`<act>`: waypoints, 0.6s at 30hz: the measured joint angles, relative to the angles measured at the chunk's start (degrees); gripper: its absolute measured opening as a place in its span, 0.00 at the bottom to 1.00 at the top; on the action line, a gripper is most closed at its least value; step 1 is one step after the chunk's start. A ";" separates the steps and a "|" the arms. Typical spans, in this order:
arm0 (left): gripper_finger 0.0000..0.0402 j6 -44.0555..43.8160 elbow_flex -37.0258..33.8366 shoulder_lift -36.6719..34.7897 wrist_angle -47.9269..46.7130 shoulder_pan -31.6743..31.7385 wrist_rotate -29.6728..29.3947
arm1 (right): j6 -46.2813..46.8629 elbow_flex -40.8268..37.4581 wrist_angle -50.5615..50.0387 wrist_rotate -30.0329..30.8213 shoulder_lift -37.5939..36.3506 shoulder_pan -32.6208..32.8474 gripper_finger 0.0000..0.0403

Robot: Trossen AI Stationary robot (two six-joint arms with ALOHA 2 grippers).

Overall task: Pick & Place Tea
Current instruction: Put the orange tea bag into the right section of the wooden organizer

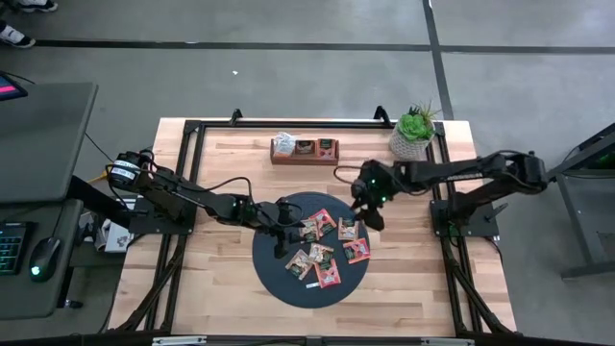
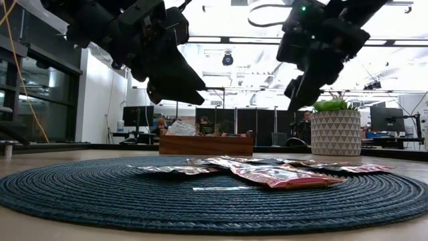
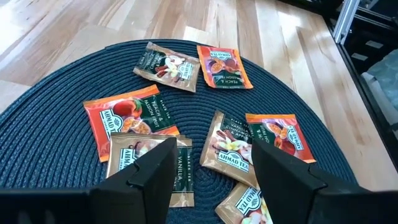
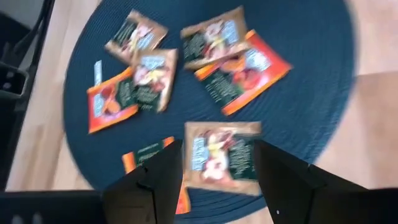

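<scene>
Tea: a loose cluster of sachets [image 1: 327,245] is lying flat on the right half of the dark round mat [image 1: 274,279], some overlapping at their edges; they are orange-red and brown-green with printed labels.
Tea seen from the left wrist: an orange-red sachet [image 3: 127,121] is lying beside a brown one [image 3: 233,149], with two more sitting farther out near the mat's rim.
Tea seen from the right wrist: a brown sachet [image 4: 221,155] is lying just ahead of the fingers, with others spread beyond it.
Tea at table height: the sachets [image 2: 281,175] are resting nearly flat on the mat [image 2: 100,194], none lifted.
Left gripper [image 1: 280,234]: it is hanging over the mat's left part, beside the cluster; its fingers [image 3: 155,171] are standing spread apart and gripping nothing.
Right gripper [image 1: 371,219]: it is hovering over the mat's upper right edge, just by the outer sachets; its fingers [image 4: 165,171] are parted with nothing between them.
Wooden tray [image 1: 305,150]: it is sitting at the far side of the table [image 1: 211,288], well apart from the mat, with sachets in it.
Potted plant [image 1: 413,132]: it is standing at the table's far right corner.
</scene>
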 joint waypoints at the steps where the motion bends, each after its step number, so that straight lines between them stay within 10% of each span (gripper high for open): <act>1: 0.51 0.08 0.00 0.00 -0.01 0.00 0.00 | 0.81 0.00 -0.01 -0.01 0.39 0.90 0.47; 18: 0.51 1.49 0.00 0.00 -0.09 -0.02 0.07 | 0.38 6.74 -4.67 -3.24 13.71 11.59 0.47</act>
